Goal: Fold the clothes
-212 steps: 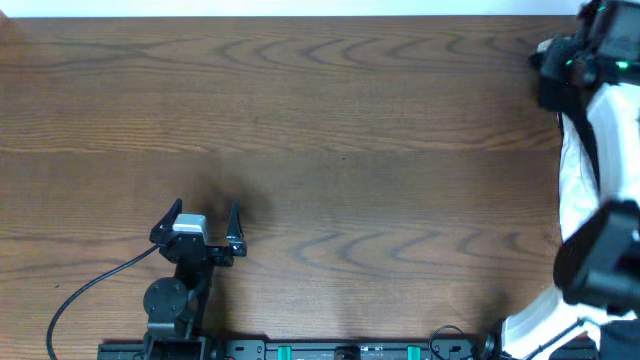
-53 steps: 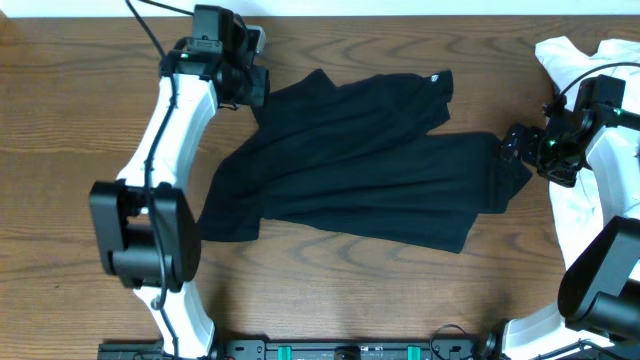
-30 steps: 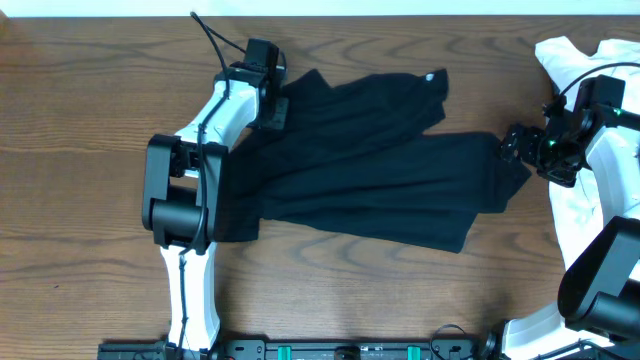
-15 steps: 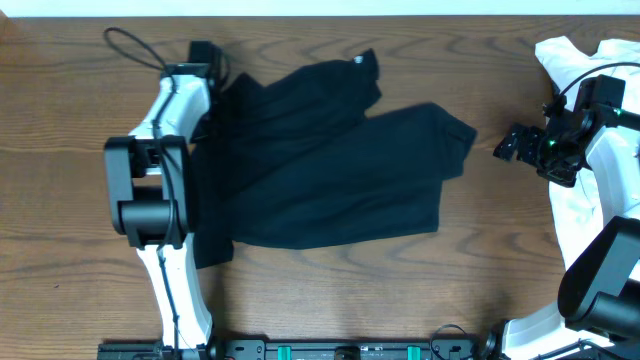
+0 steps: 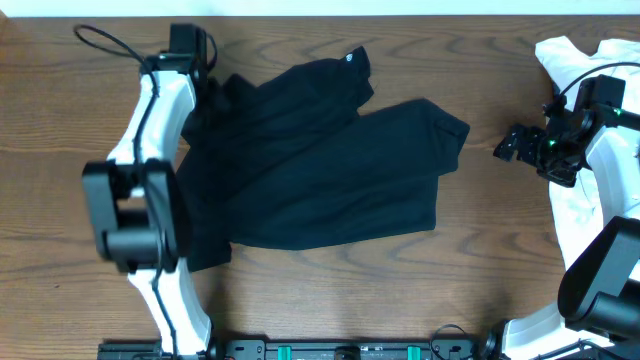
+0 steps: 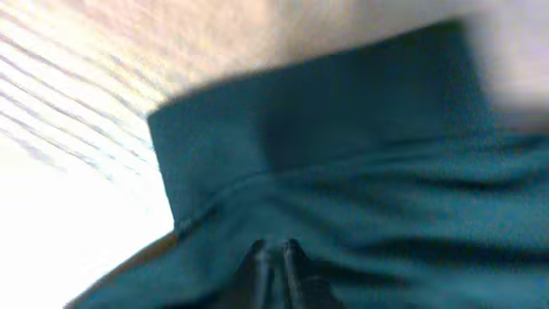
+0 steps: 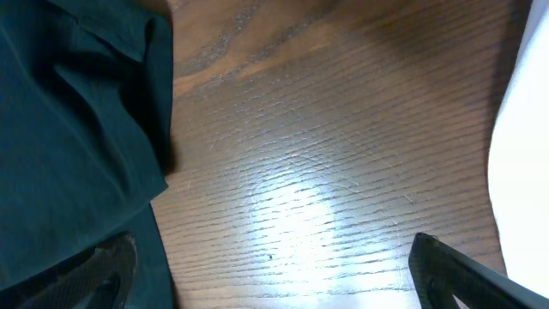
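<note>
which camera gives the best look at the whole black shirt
Overhead: the black shirt lies spread out, nearly its whole outline visible. Left wrist shows only a blurred hem close up; right wrist catches just one edge.

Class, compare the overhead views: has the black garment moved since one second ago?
Yes. The black garment has slid left, away from the unmoved white clothes at the right edge.

Dark garment [image 5: 320, 165], rumpled, spread ctr-left; white clothes [image 5: 562, 55] far rt.
</note>
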`<state>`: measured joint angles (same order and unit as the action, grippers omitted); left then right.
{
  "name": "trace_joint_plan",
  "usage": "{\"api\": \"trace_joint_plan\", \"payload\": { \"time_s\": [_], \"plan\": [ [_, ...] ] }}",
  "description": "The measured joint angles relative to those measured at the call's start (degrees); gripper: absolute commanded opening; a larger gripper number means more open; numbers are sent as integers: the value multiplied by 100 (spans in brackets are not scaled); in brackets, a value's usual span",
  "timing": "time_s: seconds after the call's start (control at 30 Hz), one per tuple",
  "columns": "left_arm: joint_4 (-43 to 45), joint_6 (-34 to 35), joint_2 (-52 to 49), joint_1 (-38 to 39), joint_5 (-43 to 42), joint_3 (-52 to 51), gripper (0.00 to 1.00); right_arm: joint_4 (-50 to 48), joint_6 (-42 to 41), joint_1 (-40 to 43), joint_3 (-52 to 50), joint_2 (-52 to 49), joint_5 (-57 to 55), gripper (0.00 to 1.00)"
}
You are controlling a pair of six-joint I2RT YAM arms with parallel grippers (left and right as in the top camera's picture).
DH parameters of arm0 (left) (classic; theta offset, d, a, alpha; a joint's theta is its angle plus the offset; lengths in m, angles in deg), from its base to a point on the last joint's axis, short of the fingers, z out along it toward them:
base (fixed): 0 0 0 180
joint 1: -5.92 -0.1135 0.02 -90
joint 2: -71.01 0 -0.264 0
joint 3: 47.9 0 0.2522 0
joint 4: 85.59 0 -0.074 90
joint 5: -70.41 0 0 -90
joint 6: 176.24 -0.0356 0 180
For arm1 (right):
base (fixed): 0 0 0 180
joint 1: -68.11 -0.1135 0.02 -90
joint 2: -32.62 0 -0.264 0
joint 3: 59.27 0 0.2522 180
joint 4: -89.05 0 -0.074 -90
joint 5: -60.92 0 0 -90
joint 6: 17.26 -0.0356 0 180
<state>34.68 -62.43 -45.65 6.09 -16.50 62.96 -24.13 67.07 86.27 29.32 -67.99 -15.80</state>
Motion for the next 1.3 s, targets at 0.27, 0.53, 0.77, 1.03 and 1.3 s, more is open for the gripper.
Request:
{"api": "trace_joint_plan", "payload": {
  "time_s": [0.27,0.53,0.77,1.03,1.3],
  "plan": [
    [-4,-76,769,-15,-131,2,49,-164,457,-2,0,0,-549,99],
    [-164,-160,938,-151,-380,2,76,-166,879,-2,0,0,-1322,99],
    [-337,-157,953,-210,-424,2,76,-431,555,0,0,0,-754,99],
    [-358,-289,953,-210,-444,-111,75,-28,-667,-101,-61,0,1436,95],
    [-103,-636,879,-212,-437,-905,75,-522,-1137,-1095,-1064,-2,1464,63]
  ]
}}
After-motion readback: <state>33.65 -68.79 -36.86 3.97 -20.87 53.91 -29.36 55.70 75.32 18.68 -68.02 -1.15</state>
